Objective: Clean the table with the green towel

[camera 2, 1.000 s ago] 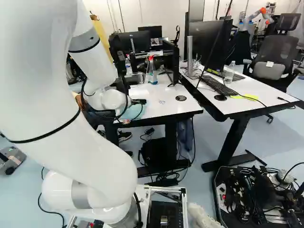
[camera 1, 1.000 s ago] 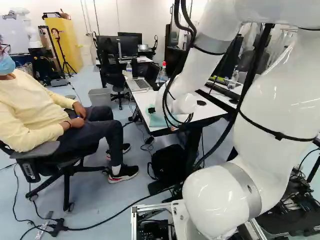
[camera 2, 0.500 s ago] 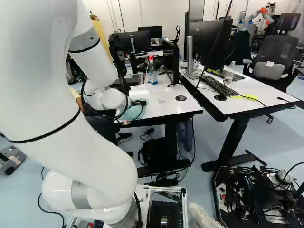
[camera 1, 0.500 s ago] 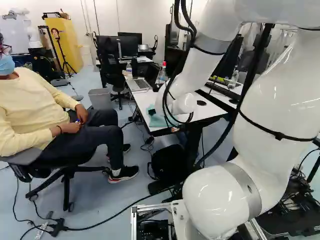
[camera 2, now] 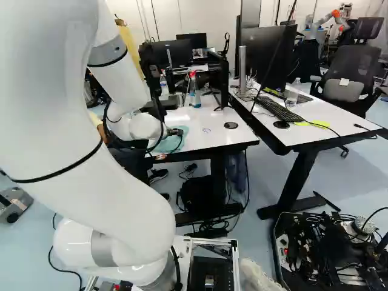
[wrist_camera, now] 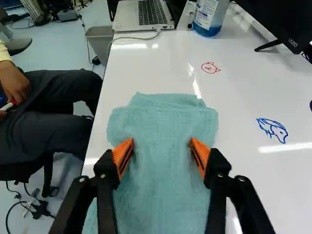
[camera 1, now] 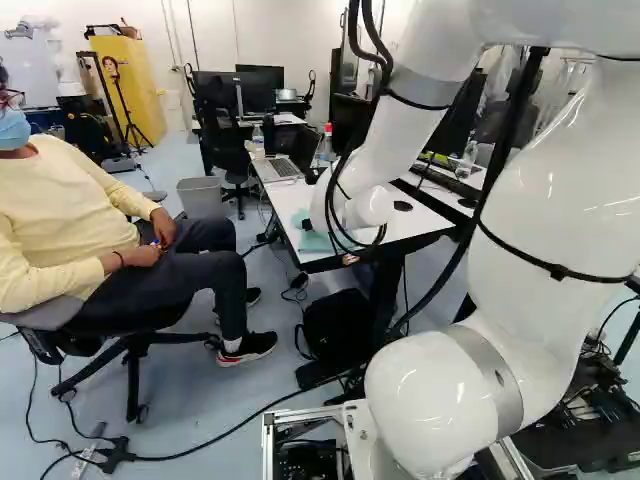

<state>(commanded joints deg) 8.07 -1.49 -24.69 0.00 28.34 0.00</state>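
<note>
My gripper (camera 2: 175,132) is low over the near left part of the white table (camera 2: 206,136), mostly behind the arm's wrist. The green towel (camera 2: 162,144) lies under it. In the wrist view the gripper (wrist_camera: 161,145) stands open, its orange pads wide apart, one toward each side of the folded towel (wrist_camera: 163,119). The towel's middle lies flat between the fingers; whether the tips touch the cloth I cannot tell. Beyond the towel is a small red drawing (wrist_camera: 210,68), and off to one side a blue drawing (wrist_camera: 273,130).
A laptop (wrist_camera: 142,13) and a spray bottle of blue liquid (wrist_camera: 209,17) stand farther along the table, with a monitor (wrist_camera: 278,19) beside them. A seated person's legs (wrist_camera: 46,114) are close by the table's edge. Another robot (camera 2: 327,21) stands far back.
The gripper has sunk slightly toward the towel. The base has stayed in place, and the seated person's upper body and hands have shifted a little.
</note>
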